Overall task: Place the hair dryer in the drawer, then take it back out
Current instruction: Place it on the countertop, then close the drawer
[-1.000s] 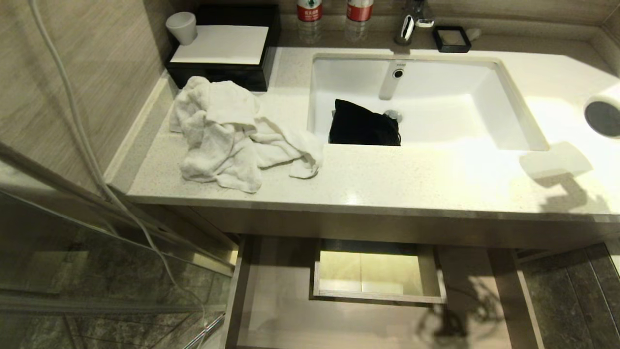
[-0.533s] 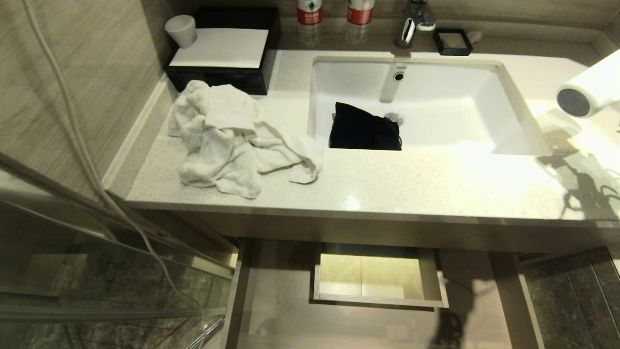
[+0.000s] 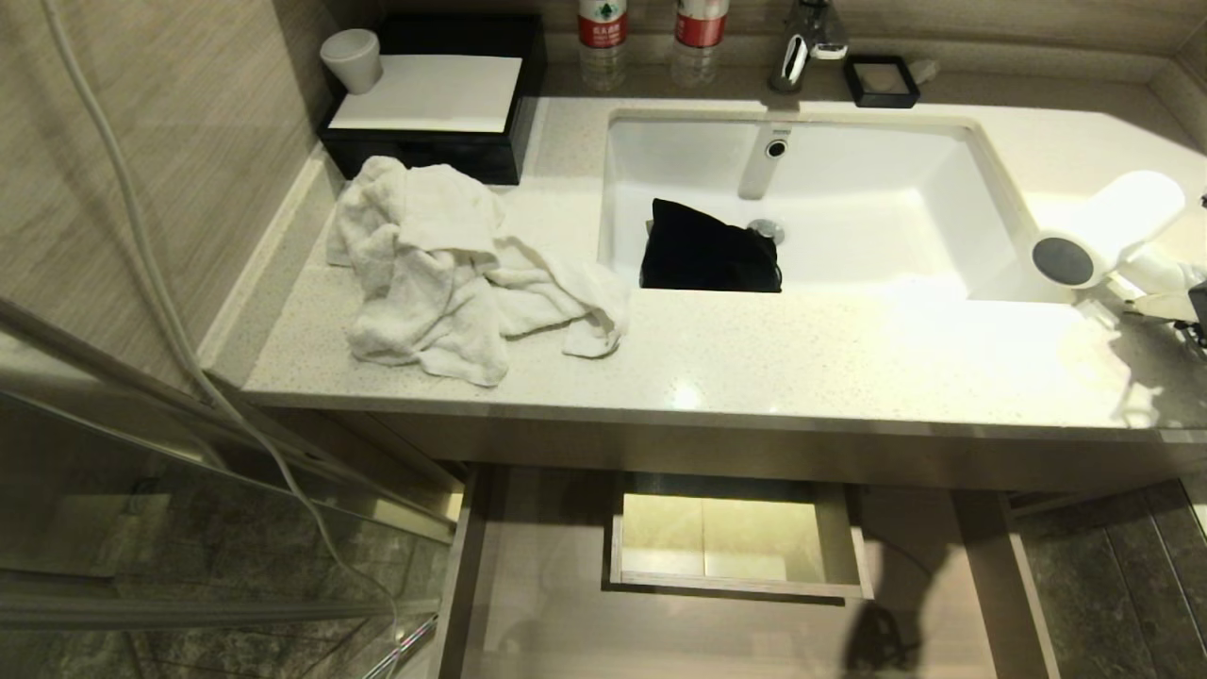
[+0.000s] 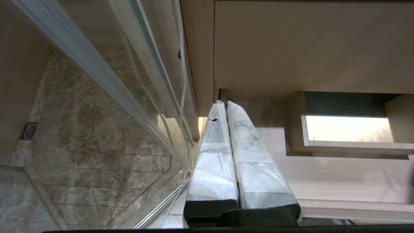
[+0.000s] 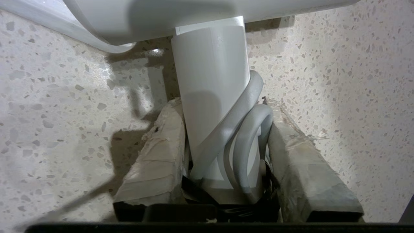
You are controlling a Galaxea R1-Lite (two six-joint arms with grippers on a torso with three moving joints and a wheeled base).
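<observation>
The white hair dryer [image 3: 1103, 231] hangs just over the right end of the speckled counter, its dark round end facing the sink. In the right wrist view my right gripper [image 5: 223, 103] is shut on the hair dryer's handle [image 5: 210, 74], with the looped white cord [image 5: 250, 129] caught between the wrapped fingers. In the head view that gripper is mostly cut off by the right edge. The drawer [image 3: 537, 585] stands pulled out below the counter, and its boxed cutout [image 3: 731, 533] shows. My left gripper [image 4: 226, 103] is shut and parked low beside the drawer [image 4: 323, 174].
A crumpled white towel [image 3: 443, 273] lies on the counter's left part. A black pouch [image 3: 707, 250] rests in the sink [image 3: 943, 226]. A black tray [image 3: 424, 141], a cup, two bottles and the faucet [image 3: 797, 47] line the back. A glass shower door [image 3: 189, 528] and thin white cable [image 3: 170, 283] stand at left.
The hair dryer has come further into view from the right edge, moving left and down toward the counter's front. The whole picture shifted slightly at first. The left gripper is unchanged.
</observation>
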